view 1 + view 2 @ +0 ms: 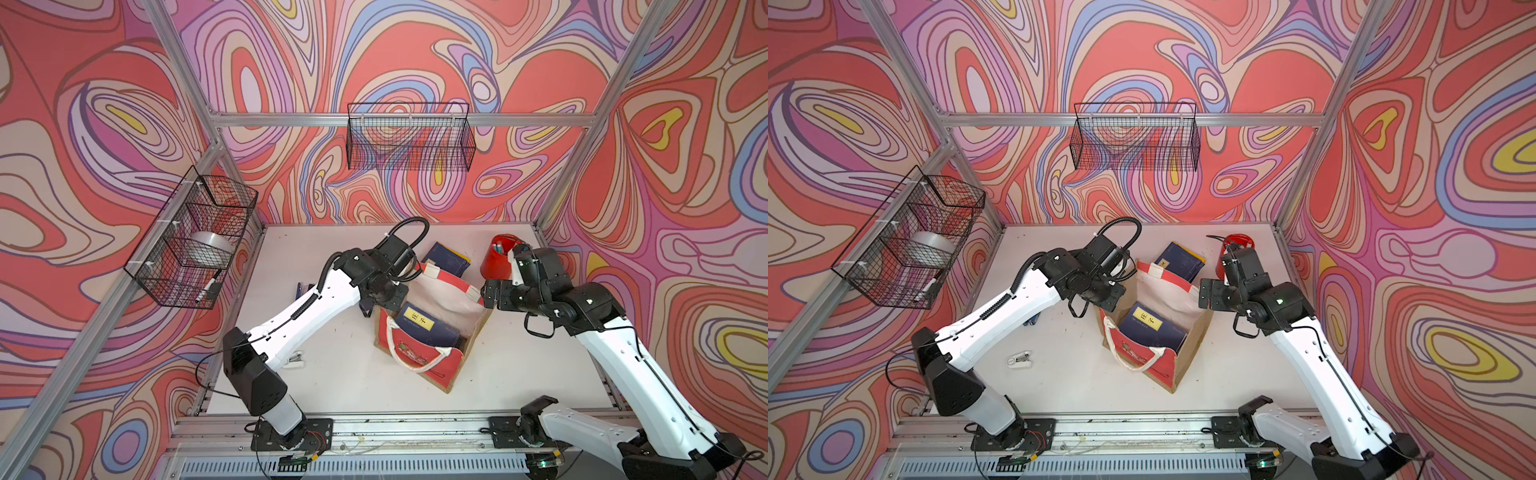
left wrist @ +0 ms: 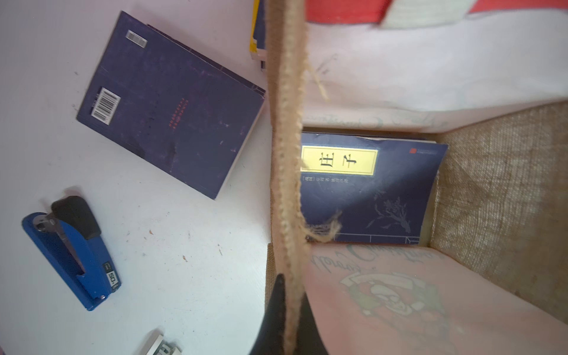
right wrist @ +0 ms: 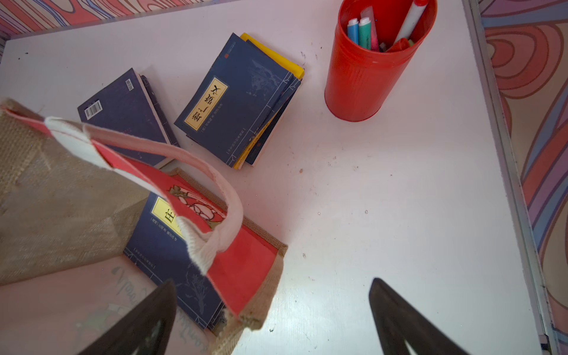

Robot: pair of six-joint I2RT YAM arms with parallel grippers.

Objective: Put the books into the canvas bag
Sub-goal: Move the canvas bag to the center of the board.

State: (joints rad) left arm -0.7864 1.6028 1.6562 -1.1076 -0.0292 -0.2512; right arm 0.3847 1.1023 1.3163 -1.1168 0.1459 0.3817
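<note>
Beside right hand (image 3: 271, 281) (jaws apart), canvas bag (image 3: 61, 199) — rim clamped by left hand (image 2: 291, 289) — could tip if tugged.

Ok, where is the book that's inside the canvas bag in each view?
Top view: book inside the canvas bag, mid-table.
Top view: book, same place.
Left wrist: book on the bag floor, past the jute rim.
Right wrist: book partly hidden behind the red panel.
Shared landmark: its yellow label.
</note>
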